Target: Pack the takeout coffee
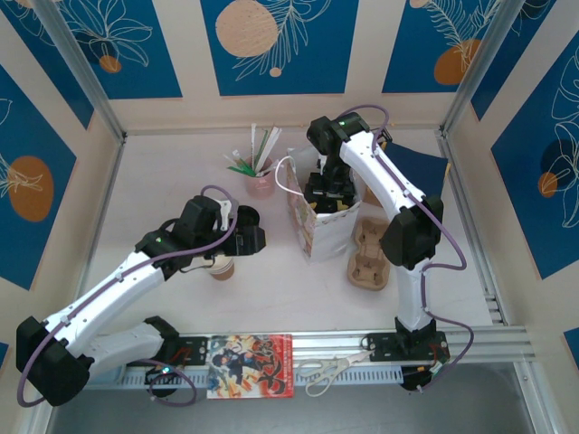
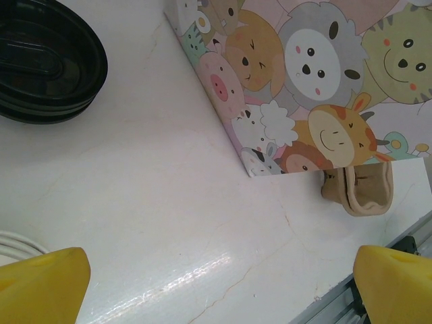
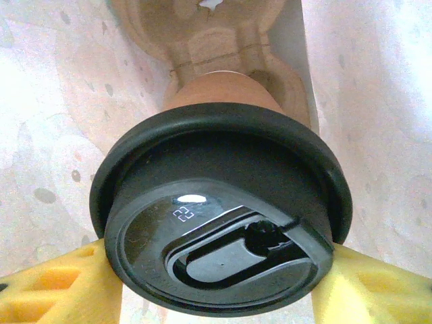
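Note:
The takeout coffee (image 3: 223, 101), a kraft-brown paper cup under a black lid (image 3: 216, 223), hangs inside the paper bag (image 3: 378, 101). My right gripper (image 3: 216, 283) is shut on it, a yellow finger (image 3: 61, 287) at each side of the lid. Below the cup, at the bag's bottom, lies a pulp cup carrier (image 3: 209, 34). From above, the right gripper (image 1: 327, 194) reaches down into the bag (image 1: 312, 237). My left gripper (image 2: 219, 283) stands open over bare table, left of the bag (image 2: 304, 88). A stack of brown paper cups (image 1: 222, 268) stands under the left arm.
A stack of black lids (image 2: 40, 61) sits left of the bag. A pink cup of straws (image 1: 261, 181) stands behind it, and a second pulp carrier (image 1: 369, 253) lies to its right. Scissors (image 1: 330, 371) and a magazine (image 1: 251, 365) lie on the front rail.

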